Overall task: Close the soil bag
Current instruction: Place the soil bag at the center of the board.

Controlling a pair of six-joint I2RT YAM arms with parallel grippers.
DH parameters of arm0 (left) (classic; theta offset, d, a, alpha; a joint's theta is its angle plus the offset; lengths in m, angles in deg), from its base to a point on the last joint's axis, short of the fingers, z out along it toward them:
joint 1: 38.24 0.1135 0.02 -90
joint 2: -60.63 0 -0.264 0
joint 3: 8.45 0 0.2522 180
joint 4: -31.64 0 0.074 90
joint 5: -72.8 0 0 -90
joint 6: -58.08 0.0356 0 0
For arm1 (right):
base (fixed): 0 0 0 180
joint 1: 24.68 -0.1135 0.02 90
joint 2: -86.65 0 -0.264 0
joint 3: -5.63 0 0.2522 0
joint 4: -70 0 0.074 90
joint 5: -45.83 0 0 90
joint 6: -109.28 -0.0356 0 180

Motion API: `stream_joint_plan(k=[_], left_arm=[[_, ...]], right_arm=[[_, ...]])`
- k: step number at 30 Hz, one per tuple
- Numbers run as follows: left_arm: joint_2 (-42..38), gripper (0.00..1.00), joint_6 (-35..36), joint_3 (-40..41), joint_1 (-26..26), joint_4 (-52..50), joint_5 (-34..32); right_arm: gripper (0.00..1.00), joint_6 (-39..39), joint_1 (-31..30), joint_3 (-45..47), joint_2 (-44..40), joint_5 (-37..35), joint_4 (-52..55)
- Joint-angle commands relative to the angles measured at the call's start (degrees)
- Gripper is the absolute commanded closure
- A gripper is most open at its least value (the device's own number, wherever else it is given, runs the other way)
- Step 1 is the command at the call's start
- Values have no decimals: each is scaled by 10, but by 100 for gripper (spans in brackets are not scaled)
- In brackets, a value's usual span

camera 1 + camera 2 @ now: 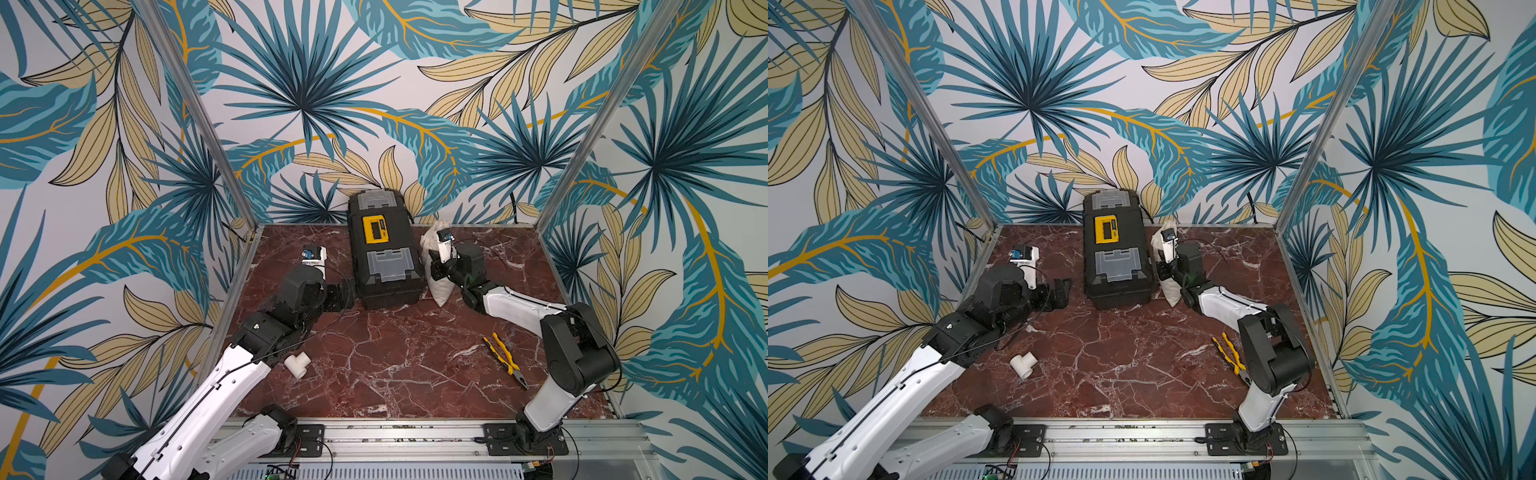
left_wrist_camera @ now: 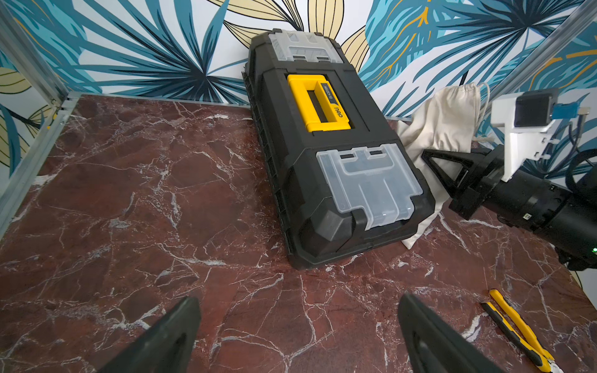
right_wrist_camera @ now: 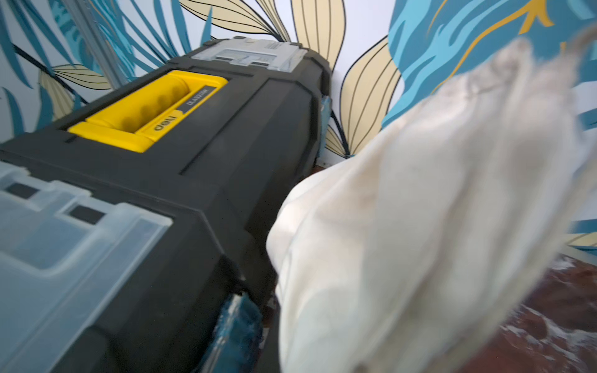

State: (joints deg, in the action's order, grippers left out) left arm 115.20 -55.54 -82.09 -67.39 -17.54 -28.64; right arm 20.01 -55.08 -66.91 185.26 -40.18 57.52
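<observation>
Nearest the base rail, on the red marble table (image 1: 395, 374): a white pipe tee (image 1: 298, 364) lying to the left, yellow-handled pliers (image 1: 505, 359) to the right, well apart.

Farther in, the left gripper (image 2: 297, 298): spread wide, holding nothing, near the left side of the toolbox (image 1: 384, 249) but clear of it.

Mid-table, that black toolbox, set lengthwise, far end close to the back wall. Lid shut. Yellow handle (image 2: 318, 103) folded flat in its recess. At each end of the lid, a clear-lidded compartment, near (image 2: 371, 184) and far (image 2: 307, 48), both closed; nothing readable through the plastic.

Just right of the toolbox, touching it, the soil bag (image 2: 449, 113): a cream cloth drawstring sack propped against the box's right side, bottom corner on the table toward the near end, gathered hem (image 2: 470, 88) raised toward the back wall. Mouth puckered; drawn fully tight or not, cannot tell. Contents hidden by the cloth.

Against the bag's right side, about midway up, the right gripper (image 2: 426, 155): pressed together, tips at the cloth. Cannot tell of any fold caught between them. In the right wrist view, blurred cloth and the toolbox up close, with wallpaper behind and a bit of table.
</observation>
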Motion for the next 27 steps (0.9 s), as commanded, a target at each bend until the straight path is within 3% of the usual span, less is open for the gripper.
stream_joint_plan(k=[1, 5, 9, 12, 17, 27], left_arm=[[-3, 0, 5, 8, 2, 9, 4], [-1, 0, 8, 8, 2, 10, 8], [-1, 0, 11, 9, 2, 11, 10], [0, 0, 12, 10, 2, 12, 11], [0, 0, 13, 11, 2, 13, 10], [7, 0, 16, 12, 2, 29, 16]], right_arm=[[100, -46, -1, 1, -4, 87, -24], [87, -64, 0, 11, -7, 80, -9], [52, -72, 0, 29, -30, 82, -7], [36, -76, 0, 37, -50, 84, 5], [26, -92, 0, 48, -97, 89, 38], [20, -95, 0, 70, -177, 94, 105]])
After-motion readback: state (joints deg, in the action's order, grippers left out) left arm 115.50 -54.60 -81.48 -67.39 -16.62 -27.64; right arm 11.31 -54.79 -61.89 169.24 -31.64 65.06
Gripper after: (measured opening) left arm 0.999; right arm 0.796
